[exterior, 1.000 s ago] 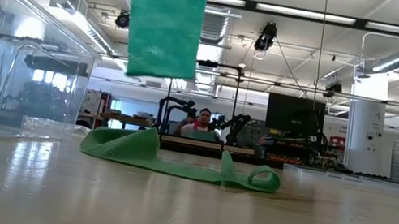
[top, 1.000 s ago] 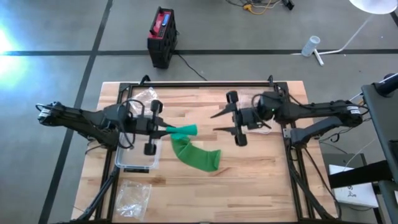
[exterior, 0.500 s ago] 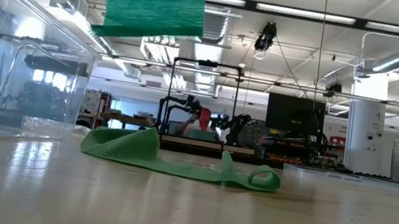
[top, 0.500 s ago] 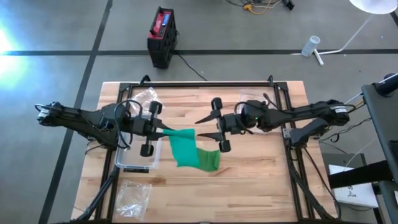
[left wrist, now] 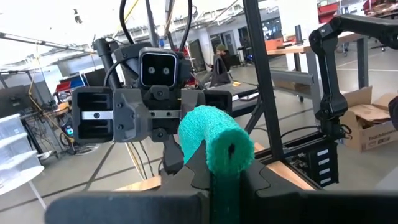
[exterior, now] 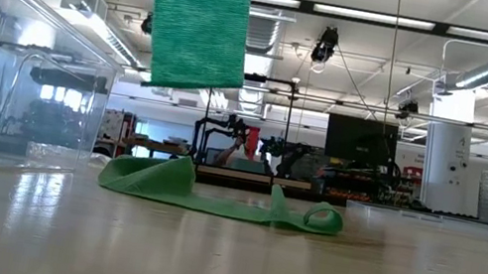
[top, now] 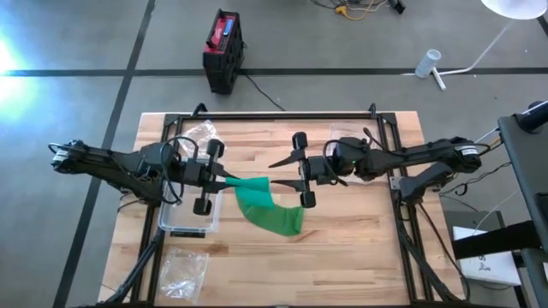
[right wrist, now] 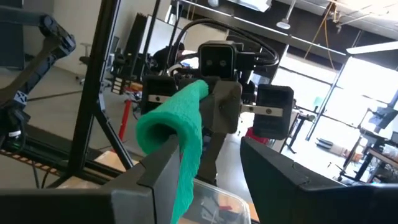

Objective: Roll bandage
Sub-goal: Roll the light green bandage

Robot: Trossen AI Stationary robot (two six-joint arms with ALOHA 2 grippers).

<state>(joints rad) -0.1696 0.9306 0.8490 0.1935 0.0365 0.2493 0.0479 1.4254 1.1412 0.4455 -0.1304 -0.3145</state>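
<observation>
Now that your right gripper (top: 285,174) has closed in beside the bandage (top: 257,183) roll, jaws apart around its tip, your left gripper (top: 224,179) stays clamped on it—handoff's ready.

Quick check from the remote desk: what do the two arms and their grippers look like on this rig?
Both arms are dark, slim and jointed, with black cables looping along them. The left gripper and right gripper each have two dark, flat, pointed fingers on a wide black crossbar body. Seen head-on from the opposite wrist, each carries a boxy camera with two round lenses above grey blocks with small white labels.
</observation>
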